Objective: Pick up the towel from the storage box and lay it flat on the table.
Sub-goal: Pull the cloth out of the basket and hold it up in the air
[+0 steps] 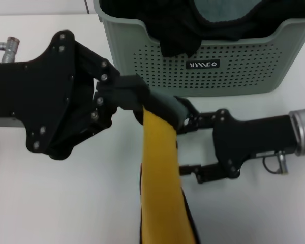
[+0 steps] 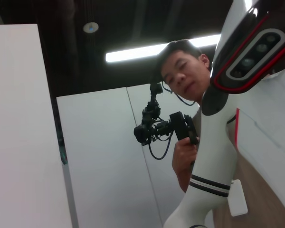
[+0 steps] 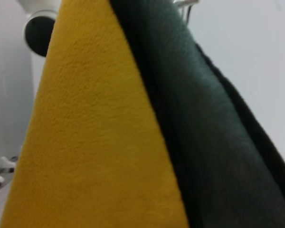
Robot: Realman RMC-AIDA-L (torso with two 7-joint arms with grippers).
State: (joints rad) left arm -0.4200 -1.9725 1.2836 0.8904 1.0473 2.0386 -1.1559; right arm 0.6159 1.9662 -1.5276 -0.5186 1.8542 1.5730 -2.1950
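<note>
1. Towel (image 1: 162, 178) is seen hanging as a long yellow strip in front of the storage box (image 1: 203, 63), out of the box and above the table (image 1: 56, 203); its lower end runs past the edge of the head view.
2. Its upper end is held in the closed fingers of the left gripper (image 1: 165, 107), just in front of the box's perforated front wall.
3. In the right wrist view, the yellow cloth (image 3: 90, 142) is shown very close, with a dark cloth surface beside it.
4. The right gripper (image 1: 190, 147) is placed just beside the hanging strip, its fingers spread apart and reaching toward the cloth.
5. A black cloth (image 1: 178, 25) and a grey-teal cloth (image 1: 223, 10) are left inside the box.
</note>
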